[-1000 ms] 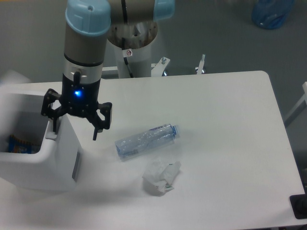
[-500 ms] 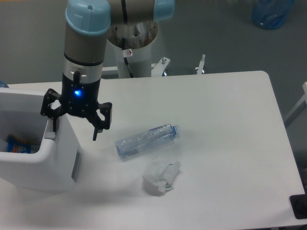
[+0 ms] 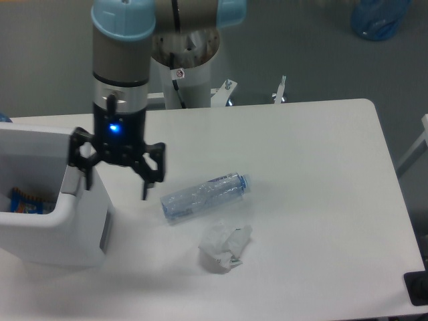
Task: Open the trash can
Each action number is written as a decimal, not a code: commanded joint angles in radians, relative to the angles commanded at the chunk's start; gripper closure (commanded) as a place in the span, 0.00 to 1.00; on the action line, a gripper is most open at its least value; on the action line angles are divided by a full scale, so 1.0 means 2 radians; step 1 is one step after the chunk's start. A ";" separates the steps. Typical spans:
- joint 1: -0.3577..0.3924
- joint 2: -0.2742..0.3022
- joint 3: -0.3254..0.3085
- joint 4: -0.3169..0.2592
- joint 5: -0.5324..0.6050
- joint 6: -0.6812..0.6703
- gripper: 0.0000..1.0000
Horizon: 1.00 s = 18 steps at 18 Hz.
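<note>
Where the table (image 3: 321, 200) runs nearest: crumpled paper wad (image 3: 225, 247), then clear bottle (image 3: 204, 196) lying on its side. Left edge: white trash can (image 3: 63, 214), lid up, interior exposed. Just above its right rim: gripper (image 3: 115, 184), fingers spread wide, holding nothing.

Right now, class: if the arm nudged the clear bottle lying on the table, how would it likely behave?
The bottle lies on its side and is round, so it would probably roll. It looks empty and crinkled, so likely light and easily dented.
</note>
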 joint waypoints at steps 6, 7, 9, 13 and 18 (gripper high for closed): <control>0.083 -0.028 0.012 0.000 -0.001 0.077 0.00; 0.087 -0.035 0.013 0.001 0.000 0.095 0.00; 0.096 -0.050 0.012 -0.001 0.001 0.141 0.00; 0.112 -0.058 0.010 -0.003 0.018 0.226 0.00; 0.129 -0.084 0.013 -0.006 0.056 0.297 0.00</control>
